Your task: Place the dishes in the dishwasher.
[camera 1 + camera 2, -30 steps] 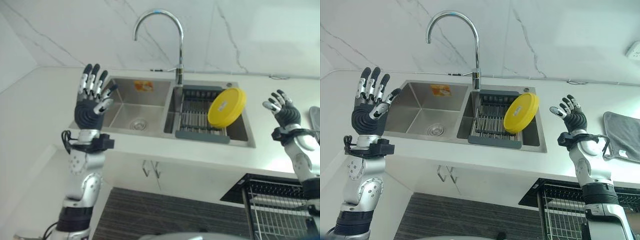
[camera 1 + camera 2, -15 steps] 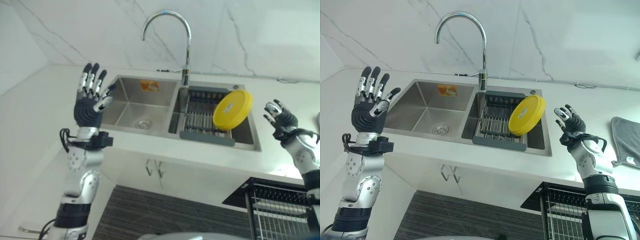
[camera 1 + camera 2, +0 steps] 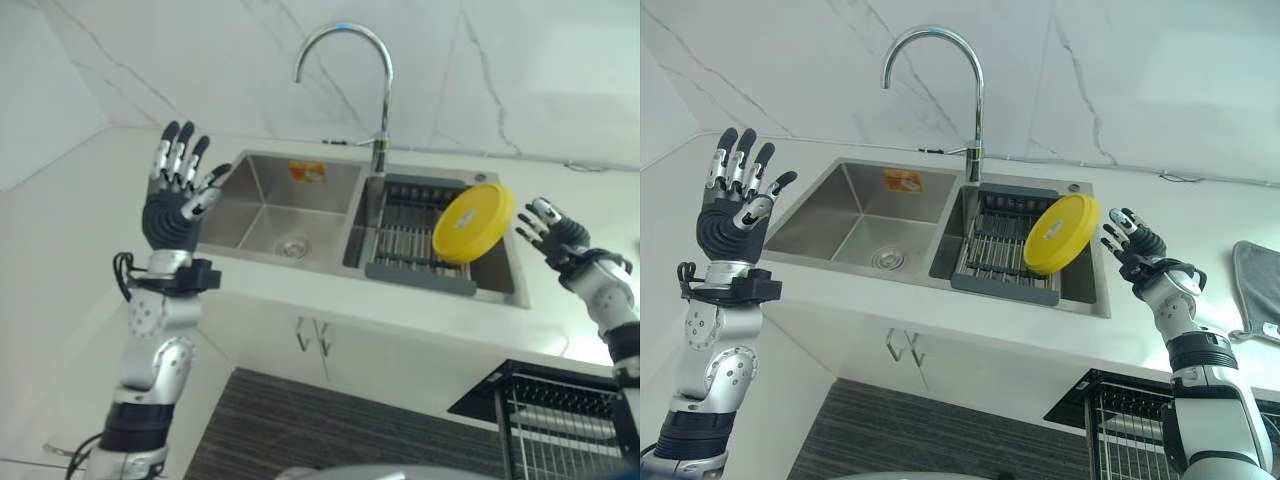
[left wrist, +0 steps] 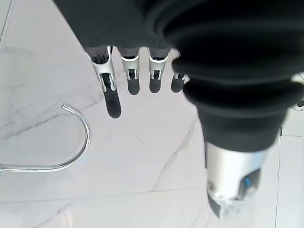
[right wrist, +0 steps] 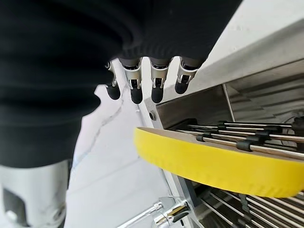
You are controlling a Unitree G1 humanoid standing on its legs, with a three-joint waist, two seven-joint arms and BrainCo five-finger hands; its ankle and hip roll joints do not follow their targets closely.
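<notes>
A yellow plate (image 3: 472,222) leans on edge in the dark drying rack (image 3: 410,240) that sits in the right basin of the steel sink (image 3: 270,215). My right hand (image 3: 1132,245) hovers open just right of the plate, fingers spread, close to its rim but apart from it; the right wrist view shows the yellow plate (image 5: 213,166) beyond the straight fingers (image 5: 136,92). My left hand (image 3: 178,200) is raised open at the left of the sink, fingers up, holding nothing. A wire dishwasher rack (image 3: 565,420) stands pulled out at the lower right.
A tall chrome faucet (image 3: 375,90) rises behind the sink's divider. A grey cloth (image 3: 1258,300) lies on the white counter at far right. Cabinet doors with handles (image 3: 310,335) are below the sink, above a dark striped floor mat (image 3: 330,430).
The camera has swung, shifting the whole scene. My right hand has moved left, closer to the yellow plate's rim. The left hand stays raised and open.
</notes>
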